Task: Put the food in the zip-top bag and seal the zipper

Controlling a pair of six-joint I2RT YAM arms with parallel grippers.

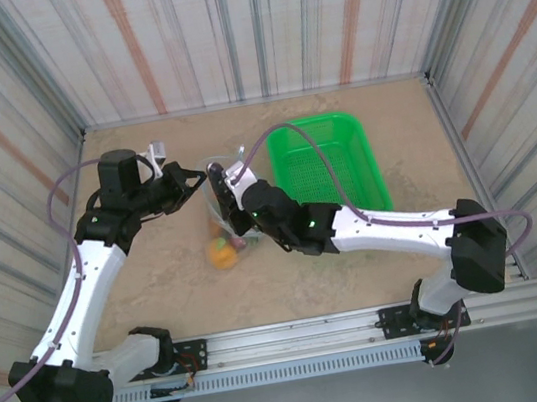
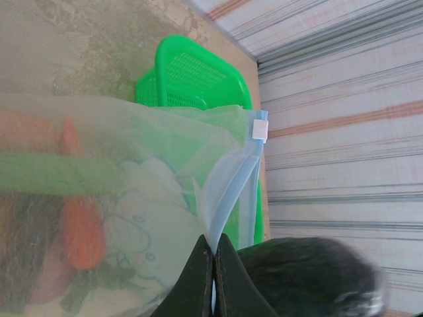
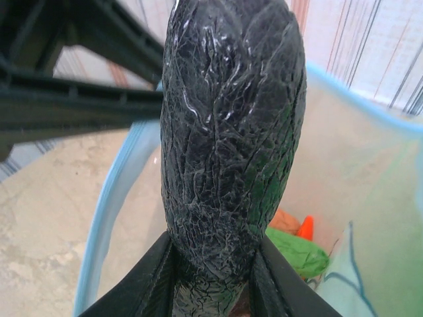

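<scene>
Clear plastic w/ pale-blue print: your zip-top bag (image 1: 226, 212) hangs over mid-table (image 1: 162, 298), a bit twd the far edge. It's just L of the green mesh basket (image 1: 329, 164), which lies nearer the far-right corner.

Your left gripper (image 2: 213, 243) is pressed together w/ the zipper (image 2: 232, 188) strip pinched btwn its tips, holding that side of the mouth up. A white slider tab (image 2: 260, 129) sits at the strip's far end.

Your right gripper (image 3: 215, 267) clamps a dark eggplant-like piece (image 3: 231, 145). There's one finger (image 3: 155, 281) on each side of its narrow end, jaws part-spread round it. The eggplant is at the bag mouth, w/ the light blue rim curving round it in the right wrist view. Can't tell if it touches the plastic.

Inside the bag, low down, you've got an orange piece (image 3: 305, 228) and a green piece (image 3: 299, 254). From above, an orange/yellow lump (image 1: 221, 255) shows at the bag's lower end, twd the table's near edge. The mouth gapes open, so the zipper isn't sealed.
</scene>
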